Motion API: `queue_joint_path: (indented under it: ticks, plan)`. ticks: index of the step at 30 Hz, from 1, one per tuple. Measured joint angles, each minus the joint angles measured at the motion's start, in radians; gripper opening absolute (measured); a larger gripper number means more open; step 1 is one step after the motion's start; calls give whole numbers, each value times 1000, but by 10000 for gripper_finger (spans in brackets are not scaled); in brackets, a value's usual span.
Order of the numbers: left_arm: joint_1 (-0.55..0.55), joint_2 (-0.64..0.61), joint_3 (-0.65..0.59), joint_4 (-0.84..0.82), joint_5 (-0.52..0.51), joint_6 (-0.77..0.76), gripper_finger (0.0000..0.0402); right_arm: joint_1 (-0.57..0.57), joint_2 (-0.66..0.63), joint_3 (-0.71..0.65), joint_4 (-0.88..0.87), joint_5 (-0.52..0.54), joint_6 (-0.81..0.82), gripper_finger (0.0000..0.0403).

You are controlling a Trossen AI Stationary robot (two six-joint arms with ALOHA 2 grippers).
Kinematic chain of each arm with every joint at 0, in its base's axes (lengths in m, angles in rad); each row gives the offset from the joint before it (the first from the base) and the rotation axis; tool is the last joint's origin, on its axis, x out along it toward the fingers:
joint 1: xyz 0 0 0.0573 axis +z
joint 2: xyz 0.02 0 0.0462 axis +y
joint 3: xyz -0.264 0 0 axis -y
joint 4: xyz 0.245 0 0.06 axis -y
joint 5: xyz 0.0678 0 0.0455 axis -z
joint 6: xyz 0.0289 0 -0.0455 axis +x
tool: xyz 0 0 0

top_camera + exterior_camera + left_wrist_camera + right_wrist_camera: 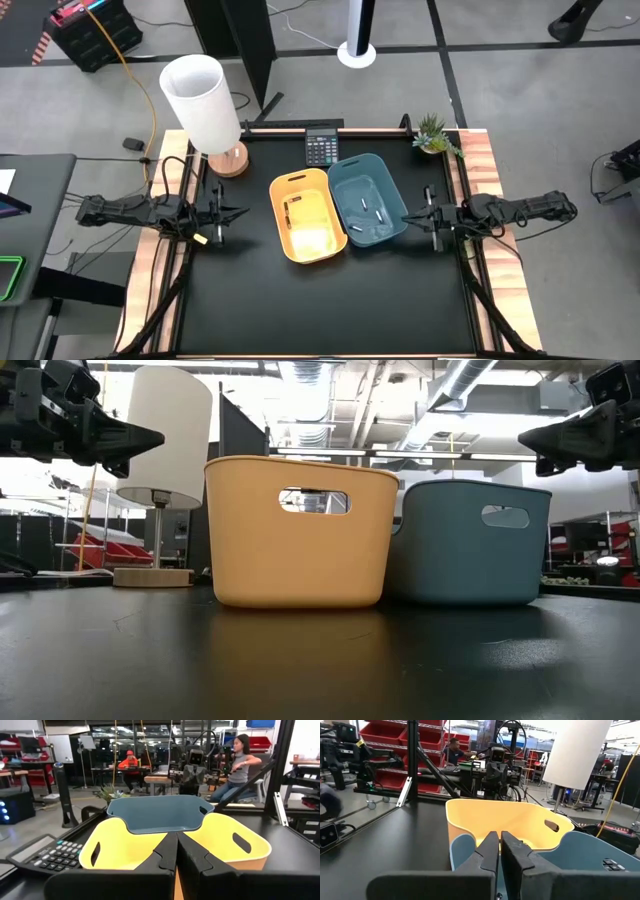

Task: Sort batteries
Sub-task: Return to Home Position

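Nearest the low camera, a bare stretch of the black bench (330, 310) is lying in front of two plastic bins. Farther in, the yellow bin (300, 177) and the blue bin (352, 162) are standing side by side, their long walls appearing to touch, with the yellow one on the left. Three silver batteries (364, 206) are lying apart from one another on the floor of the blue bin. A slim dark battery (288, 212), too small to make out fully, is lying in the yellow bin near its left wall.

Level with the bins, the left gripper (240, 212) is hovering above the bench just beside the yellow bin, its jaws pressed together on nothing. The right gripper (408, 213) is hovering just beside the blue bin, its jaws likewise together and empty.

Behind the bins, a black calculator (321, 148) is lying at the far edge. A table lamp (200, 100) is standing at the far-left corner and a small potted plant (433, 133) at the far-right corner. Beyond the bench, a person (239, 767) is sitting in the room.
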Motion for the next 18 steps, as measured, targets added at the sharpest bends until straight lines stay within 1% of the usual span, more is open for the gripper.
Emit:
queue_joint_path:
  ticks: [18]
  plan:
    - [0,0,0,-1,-1,2,0,0,0,-1,-1,1,0,33]
